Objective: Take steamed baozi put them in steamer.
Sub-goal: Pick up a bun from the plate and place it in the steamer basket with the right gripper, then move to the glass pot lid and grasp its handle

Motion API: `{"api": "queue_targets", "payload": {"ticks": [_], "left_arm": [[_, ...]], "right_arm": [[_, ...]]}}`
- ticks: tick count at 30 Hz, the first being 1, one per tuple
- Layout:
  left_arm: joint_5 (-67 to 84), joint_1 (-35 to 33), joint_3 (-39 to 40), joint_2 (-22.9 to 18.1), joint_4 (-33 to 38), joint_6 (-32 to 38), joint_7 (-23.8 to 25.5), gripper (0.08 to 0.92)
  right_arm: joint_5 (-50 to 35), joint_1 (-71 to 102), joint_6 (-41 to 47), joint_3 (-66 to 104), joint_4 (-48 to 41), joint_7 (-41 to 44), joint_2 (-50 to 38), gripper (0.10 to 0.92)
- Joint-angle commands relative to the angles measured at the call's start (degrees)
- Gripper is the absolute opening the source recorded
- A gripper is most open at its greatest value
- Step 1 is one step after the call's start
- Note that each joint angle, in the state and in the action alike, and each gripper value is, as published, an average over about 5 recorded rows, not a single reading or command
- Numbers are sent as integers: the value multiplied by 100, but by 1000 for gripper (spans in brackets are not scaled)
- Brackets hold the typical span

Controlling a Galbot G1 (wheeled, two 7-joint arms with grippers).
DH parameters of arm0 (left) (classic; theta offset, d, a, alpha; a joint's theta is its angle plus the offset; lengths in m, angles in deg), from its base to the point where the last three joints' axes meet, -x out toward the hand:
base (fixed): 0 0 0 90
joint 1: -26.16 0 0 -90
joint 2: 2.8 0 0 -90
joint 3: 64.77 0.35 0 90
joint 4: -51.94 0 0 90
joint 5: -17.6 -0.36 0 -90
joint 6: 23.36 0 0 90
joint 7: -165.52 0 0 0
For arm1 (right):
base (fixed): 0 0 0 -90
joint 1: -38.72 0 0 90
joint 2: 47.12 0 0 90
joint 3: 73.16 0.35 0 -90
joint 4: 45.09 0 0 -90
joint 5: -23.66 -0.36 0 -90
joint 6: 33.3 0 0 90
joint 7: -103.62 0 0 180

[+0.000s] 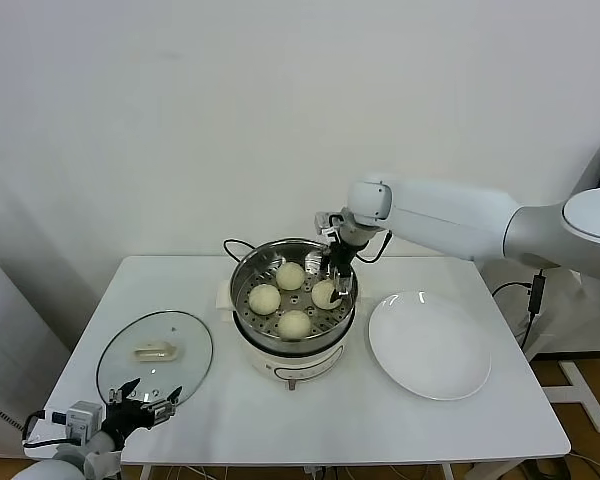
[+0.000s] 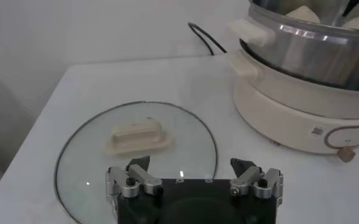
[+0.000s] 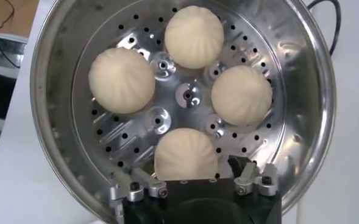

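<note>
All four steamed baozi point(image 3: 194, 91) sit spaced around the steamer point(image 1: 242, 290) floor, the white plate point(image 1: 430, 345) bare. The right gripper point(image 1: 335, 283) hangs released over the last bun; the left gripper point(image 1: 145, 397) waits open by the glass lid point(image 1: 115, 365), likely for covering

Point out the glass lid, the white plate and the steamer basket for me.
glass lid point(image 1: 120, 372), head view, bare glass left of the handle.
white plate point(image 1: 430, 345), head view, its bare middle.
steamer point(image 3: 185, 95), right wrist view, centre of the perforated floor.
</note>
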Motion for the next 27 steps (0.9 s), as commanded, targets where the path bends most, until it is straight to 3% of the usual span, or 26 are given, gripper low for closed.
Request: {"api": "queue_targets", "payload": {"ticks": [1,8,13,22,27], "left_arm": [[17,15,-58,-16,13,-12,-10,823],[24,150,-121,-51,27,-32,-36,823],[24,242,-171,-63,73,-35,-33,823],[65,382,-230,90,67,-12,-28,823],[95,476,-215,132,42,31,-12,823]], "right_arm": [[-673,-448,57,628,139,183,-1007,822],[-1605,599,-73,2109,670,-1320,-2313,823],[-1608,2132,-446,3841,966,-2231,-3090,823],[-1079,5922,-1207,7930,1554,-3989,-3221,823],[-855,7425,-1542,9039,2139,-4805,-3102,823]]}}
